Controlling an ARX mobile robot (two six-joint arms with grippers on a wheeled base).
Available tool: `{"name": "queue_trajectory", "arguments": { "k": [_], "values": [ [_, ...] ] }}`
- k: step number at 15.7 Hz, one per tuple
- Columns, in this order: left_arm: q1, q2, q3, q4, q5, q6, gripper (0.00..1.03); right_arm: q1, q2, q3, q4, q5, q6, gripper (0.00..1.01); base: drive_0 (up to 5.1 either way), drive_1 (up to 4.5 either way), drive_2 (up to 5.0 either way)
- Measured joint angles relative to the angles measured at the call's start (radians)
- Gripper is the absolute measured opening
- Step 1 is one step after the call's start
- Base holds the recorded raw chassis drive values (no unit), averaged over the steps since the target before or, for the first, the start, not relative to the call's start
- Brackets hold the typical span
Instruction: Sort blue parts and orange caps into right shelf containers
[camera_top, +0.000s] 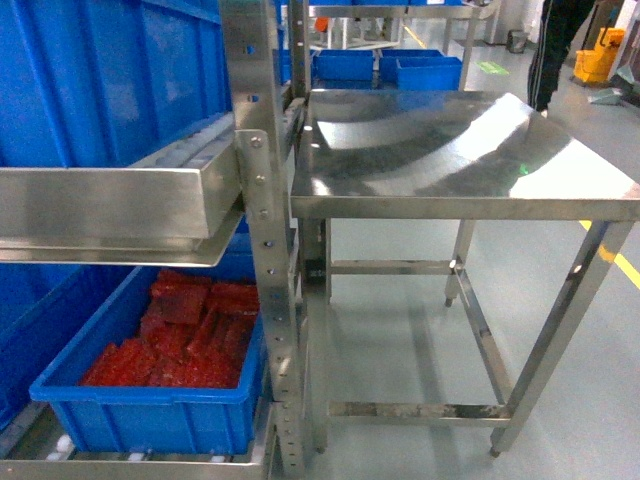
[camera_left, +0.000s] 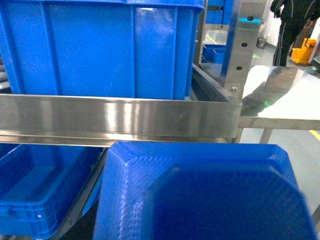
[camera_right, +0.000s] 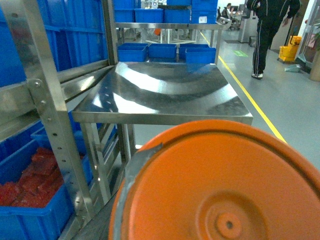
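facing the steel table (camera_top: 460, 150), you're seeing a blue crate (camera_top: 150, 400) of red parts lying left of it; both grippers' fingers are partly open, each likely around a held thing.

table (camera_top: 470, 160): polished steel, glossy | rack post (camera_top: 262, 200): brushed metal | crates (camera_top: 150, 410): smooth blue plastic | orange lid (camera_right: 220, 185): glossy plastic

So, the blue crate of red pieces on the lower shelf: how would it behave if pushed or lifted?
The crate looks stiff: thick rim, moulded walls, so it likely keeps shape. The piled red pieces probably make it heavy. It seems to rest on white rollers, so a push may slide it easily.
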Motion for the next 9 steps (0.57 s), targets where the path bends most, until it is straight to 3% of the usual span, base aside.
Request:
{"name": "queue_trajectory", "arguments": {
  "k": [9],
  "values": [
    [0.000,0.000,0.000,0.002,0.000,0.000,0.42,0.000,0.000,0.000,0.003,0.000,0.000,0.43,-5.0,2.41,2.4]
  ]
}}
